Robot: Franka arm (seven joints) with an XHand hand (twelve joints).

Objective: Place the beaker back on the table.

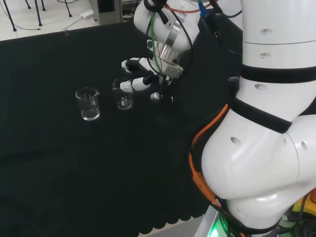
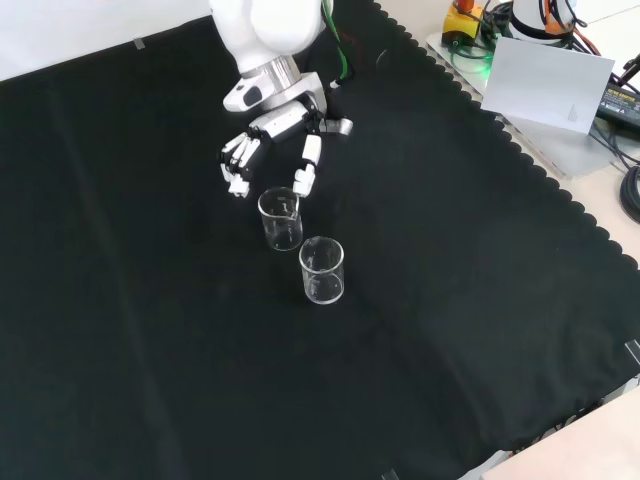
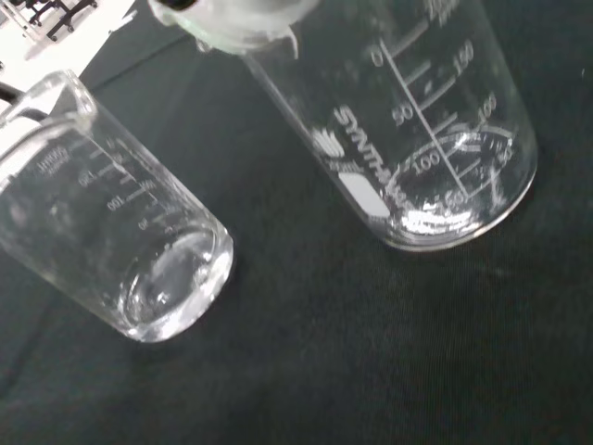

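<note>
Hand at near beaker — contact unclear (glass).

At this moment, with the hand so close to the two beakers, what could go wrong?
1. The hand hangs by the nearer beaker with its fingers at the rim; pulling away could tip it.
2. The second beaker stands close beside it, so a knock might send one into the other.
3. Both are clear ware on the black cloth, hard to see.

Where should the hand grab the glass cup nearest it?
Round the near beaker's bare side wall, about halfway up, coming from the hand's side. It stands upright, and the other beaker blocks the far side, toward the front view's bottom right.
</note>
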